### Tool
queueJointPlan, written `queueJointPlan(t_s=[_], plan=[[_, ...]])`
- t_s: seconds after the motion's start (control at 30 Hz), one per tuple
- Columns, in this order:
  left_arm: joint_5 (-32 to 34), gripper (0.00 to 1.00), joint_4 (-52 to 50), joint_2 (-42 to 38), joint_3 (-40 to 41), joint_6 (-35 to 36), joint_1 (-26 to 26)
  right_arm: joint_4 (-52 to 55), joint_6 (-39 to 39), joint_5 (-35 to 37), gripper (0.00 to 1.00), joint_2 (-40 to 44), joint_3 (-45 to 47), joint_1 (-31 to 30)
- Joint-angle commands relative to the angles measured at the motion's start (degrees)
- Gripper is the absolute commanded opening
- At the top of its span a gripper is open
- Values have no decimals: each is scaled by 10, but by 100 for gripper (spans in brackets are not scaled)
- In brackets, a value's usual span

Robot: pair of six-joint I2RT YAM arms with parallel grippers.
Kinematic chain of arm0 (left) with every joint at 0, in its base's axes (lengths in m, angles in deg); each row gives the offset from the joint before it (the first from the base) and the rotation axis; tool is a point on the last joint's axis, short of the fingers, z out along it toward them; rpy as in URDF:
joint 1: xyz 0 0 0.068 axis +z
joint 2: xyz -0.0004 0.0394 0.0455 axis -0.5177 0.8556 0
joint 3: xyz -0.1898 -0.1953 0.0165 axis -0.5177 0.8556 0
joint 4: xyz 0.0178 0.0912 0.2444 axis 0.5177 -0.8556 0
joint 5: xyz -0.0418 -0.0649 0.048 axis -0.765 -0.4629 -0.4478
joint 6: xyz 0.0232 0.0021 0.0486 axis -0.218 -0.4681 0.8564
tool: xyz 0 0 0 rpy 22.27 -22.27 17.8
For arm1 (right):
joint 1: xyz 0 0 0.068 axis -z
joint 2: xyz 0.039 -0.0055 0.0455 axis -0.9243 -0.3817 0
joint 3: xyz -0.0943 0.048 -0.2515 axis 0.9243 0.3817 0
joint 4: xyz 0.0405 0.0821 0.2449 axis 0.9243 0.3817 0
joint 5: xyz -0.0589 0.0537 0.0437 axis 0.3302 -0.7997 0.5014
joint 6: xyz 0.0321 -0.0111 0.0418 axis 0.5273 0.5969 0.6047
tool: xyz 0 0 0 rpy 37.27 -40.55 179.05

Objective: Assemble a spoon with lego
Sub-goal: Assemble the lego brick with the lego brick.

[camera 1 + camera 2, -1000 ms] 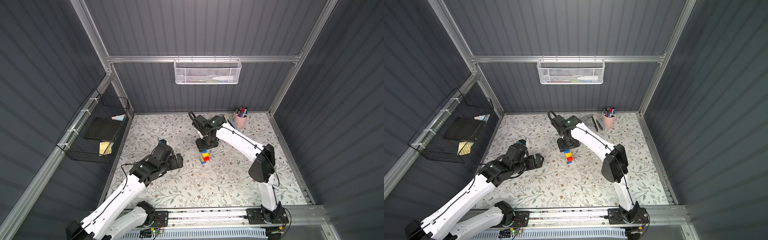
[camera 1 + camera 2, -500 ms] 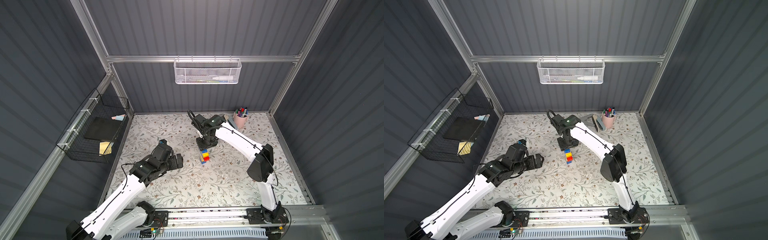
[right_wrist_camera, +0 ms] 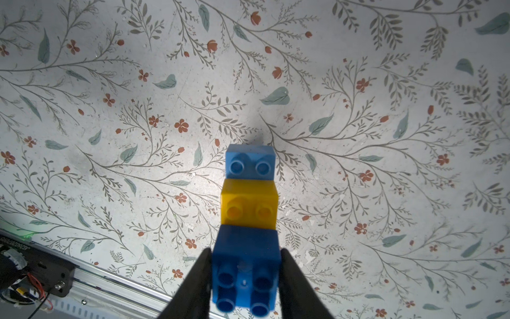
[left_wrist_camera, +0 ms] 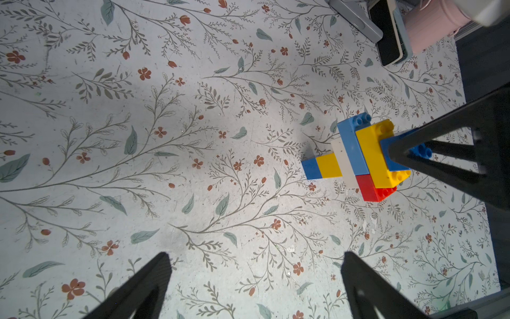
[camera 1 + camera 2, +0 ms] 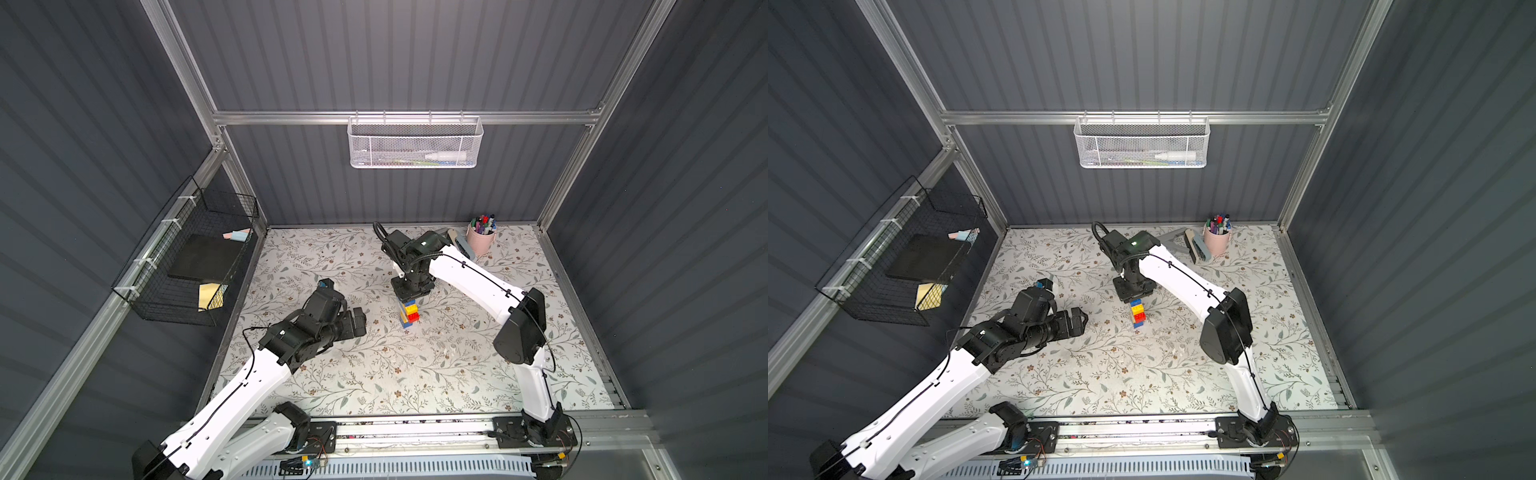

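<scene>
The spoon [image 5: 408,312] [image 5: 1137,313] stands on end near the middle of the floral mat, its narrow blue-yellow-white handle pointing down. In the left wrist view its head [image 4: 367,160] shows blue, yellow, red and white bricks. My right gripper [image 5: 409,293] [image 3: 245,251] comes down from above. Its two fingers press both sides of the top blue brick [image 3: 245,265]. My left gripper [image 5: 358,322] [image 4: 255,256] hovers to the spoon's left, well apart from it, open and empty.
A pink cup of pens [image 5: 481,241] and a grey block eraser [image 5: 461,247] stand at the back right of the mat. A black wire basket [image 5: 195,266] hangs on the left wall and a white mesh basket [image 5: 415,143] on the back wall. The arms' rail [image 5: 415,430] runs along the front edge.
The right gripper's fingers have closed in onto the top blue brick. Both arms and the spoon have hardly shifted.
</scene>
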State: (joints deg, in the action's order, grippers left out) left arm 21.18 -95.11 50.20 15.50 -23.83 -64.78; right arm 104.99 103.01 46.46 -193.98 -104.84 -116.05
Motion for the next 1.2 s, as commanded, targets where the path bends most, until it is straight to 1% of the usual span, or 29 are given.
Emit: queueJointPlan(t_s=[0.0, 0.07, 0.23, 0.3, 0.37, 0.6, 0.63, 0.73, 0.87, 0.9, 1.0, 1.17], plan=[[1, 99, -4, -6, 8, 14, -1, 16, -4, -8, 35, -16, -6, -2], [1, 99, -5, -5, 9, 13, -1, 17, -4, -10, 31, -18, -5, -2], [5, 99, -7, -9, 8, 14, -1, 25, -10, -17, 25, -26, -6, -2], [4, 99, -8, -10, 9, 15, -1, 28, -16, -22, 24, -30, -7, -2], [4, 99, -7, -10, 11, 15, -1, 31, -20, -23, 21, -34, -9, -2], [2, 99, -2, -7, 14, 16, -1, 60, -44, -37, 19, -54, -29, -2], [0, 99, -2, -6, 15, 16, -1, 63, -46, -39, 17, -58, -29, -2], [-1, 99, -2, -6, 15, 15, -1, 77, -51, -42, 15, -71, -27, -2], [-2, 99, 0, -6, 18, 16, -1, 87, -48, -34, 14, -82, -15, -2], [-2, 99, 1, -6, 17, 16, -1, 86, -47, -34, 15, -83, -11, -2], [-3, 99, 2, -4, 19, 16, -1, 86, -39, -27, 20, -84, -12, -2], [-6, 99, 2, -5, 19, 16, -1, 70, -30, -42, 41, -62, -27, -1]])
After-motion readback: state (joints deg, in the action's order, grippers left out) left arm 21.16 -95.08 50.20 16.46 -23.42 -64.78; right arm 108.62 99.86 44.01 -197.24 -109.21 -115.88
